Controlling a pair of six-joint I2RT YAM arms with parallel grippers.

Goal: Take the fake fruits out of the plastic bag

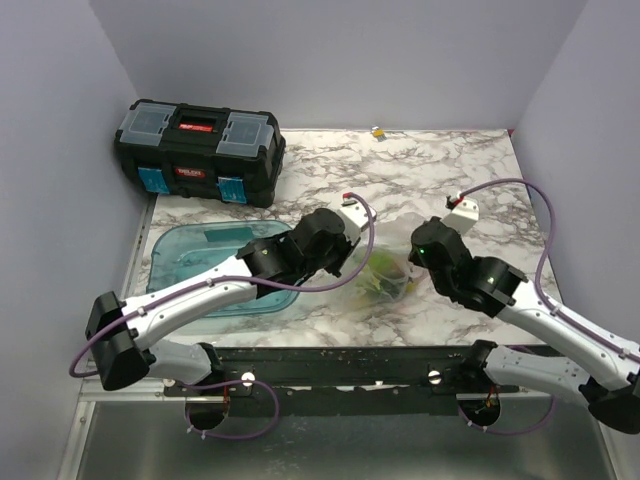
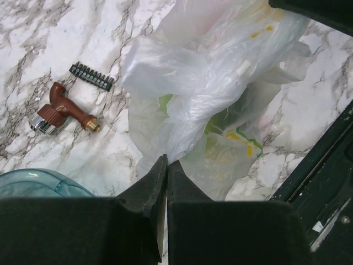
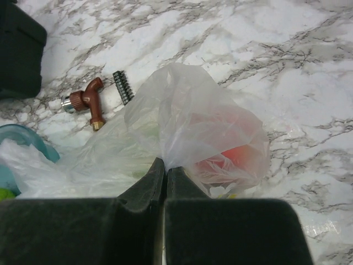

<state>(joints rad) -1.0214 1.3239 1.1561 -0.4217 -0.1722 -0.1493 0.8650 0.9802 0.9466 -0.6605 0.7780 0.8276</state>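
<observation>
The clear crinkly plastic bag (image 1: 382,276) is held up above the marble table between my two arms. It also shows in the left wrist view (image 2: 209,83) and the right wrist view (image 3: 187,127). My left gripper (image 2: 166,163) is shut on a fold of the bag at its left side. My right gripper (image 3: 165,164) is shut on a fold at its right side. A red round fruit (image 3: 234,157) shows through the plastic. Green fruit shapes (image 2: 220,124) show dimly inside. The other fruits are hidden by the plastic.
A brown hose nozzle (image 2: 63,110) and a black bit strip (image 2: 92,76) lie on the marble beside the bag. A blue translucent tray (image 1: 215,265) sits at the left under my left arm. A black toolbox (image 1: 198,150) stands at the back left.
</observation>
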